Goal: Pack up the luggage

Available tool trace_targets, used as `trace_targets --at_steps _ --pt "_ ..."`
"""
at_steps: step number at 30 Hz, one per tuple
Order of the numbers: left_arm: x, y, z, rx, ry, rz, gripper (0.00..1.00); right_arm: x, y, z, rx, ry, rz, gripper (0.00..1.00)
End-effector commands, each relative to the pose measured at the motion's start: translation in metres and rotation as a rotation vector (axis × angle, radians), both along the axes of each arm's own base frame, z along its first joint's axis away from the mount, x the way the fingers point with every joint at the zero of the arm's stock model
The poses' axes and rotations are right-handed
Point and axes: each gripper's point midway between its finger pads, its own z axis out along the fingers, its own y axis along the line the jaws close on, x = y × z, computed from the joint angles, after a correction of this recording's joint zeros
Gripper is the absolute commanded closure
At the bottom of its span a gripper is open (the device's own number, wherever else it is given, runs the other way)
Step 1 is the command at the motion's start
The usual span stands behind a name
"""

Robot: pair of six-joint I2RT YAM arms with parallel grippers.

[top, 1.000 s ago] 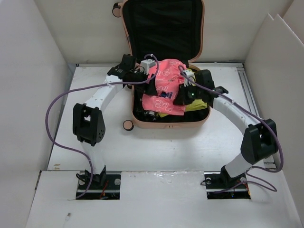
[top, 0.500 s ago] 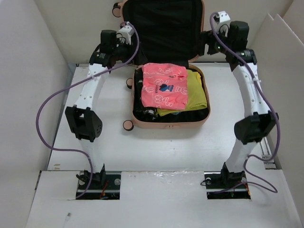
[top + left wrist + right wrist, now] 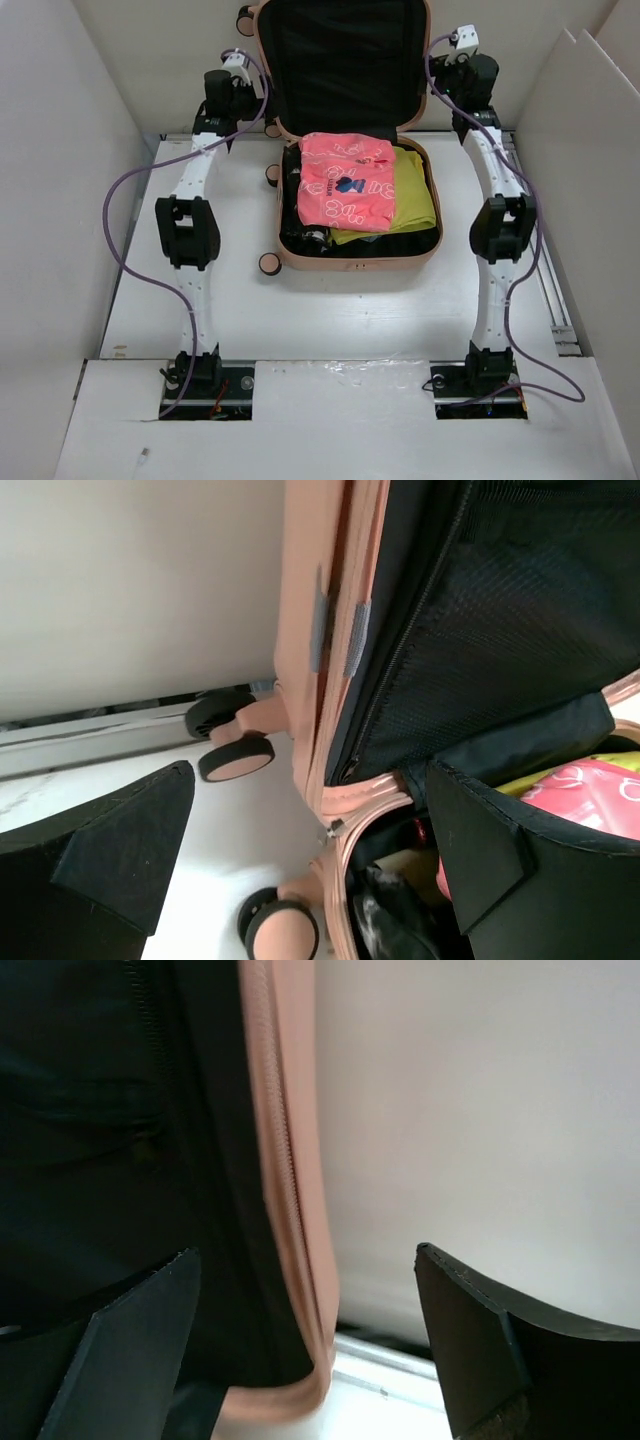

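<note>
The luggage (image 3: 350, 258) lies open on the table, its black-lined lid (image 3: 345, 60) standing upright against the back wall. In the lower half a folded pink shirt (image 3: 345, 180) rests on a yellow-green garment (image 3: 415, 195). My left gripper (image 3: 258, 103) is open at the lid's left hinge corner. In the left wrist view, the left gripper (image 3: 320, 855) has the peach shell (image 3: 300, 630) between its spread fingers. My right gripper (image 3: 442, 92) is open at the lid's right edge. In the right wrist view, the right gripper (image 3: 310, 1350) has the lid rim (image 3: 290, 1160) between its fingers without touching.
White enclosure walls stand close on the left, back and right, with slanted panels (image 3: 590, 120) at the right. Small wheels (image 3: 268, 264) stick out on the luggage's left side, and a wheel (image 3: 236, 760) is near my left fingers. Purple cables (image 3: 115, 210) loop off both arms.
Both arms rose off the clothes and swung back to either side of the lid. Both grippers opened. The pink shirt now lies flat and folded in the case.
</note>
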Motion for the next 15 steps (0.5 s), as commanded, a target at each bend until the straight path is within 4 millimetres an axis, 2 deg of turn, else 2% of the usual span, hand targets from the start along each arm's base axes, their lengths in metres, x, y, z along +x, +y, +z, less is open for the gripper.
trace_targets --at_steps 1,2,3,5,7,8,11,12,13,15 --pt "0.001 -0.015 0.081 -0.032 -0.238 -0.047 0.03 0.008 0.001 0.074 0.08 -0.319 -0.009 0.1" --pt "0.005 -0.015 0.075 -0.032 -0.237 -0.047 0.02 0.018 0.001 0.056 0.117 -0.304 -0.016 0.11" --pt "0.002 -0.02 0.078 -0.029 -0.254 -0.082 0.02 0.019 0.001 0.057 0.134 -0.323 -0.011 0.13" --pt "0.006 -0.025 0.076 -0.033 -0.28 -0.108 0.01 0.023 0.003 0.053 0.167 -0.352 -0.002 0.23" --pt "0.007 -0.029 0.081 -0.053 -0.292 -0.129 0.01 0.024 0.015 0.049 0.16 -0.374 0.043 0.38" --pt "0.009 -0.023 0.086 -0.062 -0.31 -0.12 0.01 0.022 0.015 0.055 0.161 -0.4 0.045 0.54" --pt "0.006 -0.023 0.088 -0.094 -0.303 -0.146 0.01 0.021 0.02 0.054 0.155 -0.417 0.07 0.75" --pt "0.005 -0.016 0.092 -0.092 -0.304 -0.136 0.01 0.019 0.019 0.052 0.155 -0.412 0.07 0.86" --pt "0.005 -0.01 0.09 -0.092 -0.294 -0.137 0.01 0.021 0.02 0.047 0.155 -0.406 0.07 0.91" --pt "-0.002 -0.001 0.099 -0.091 -0.291 -0.141 0.01 0.015 0.021 0.053 0.152 -0.422 0.081 1.0"
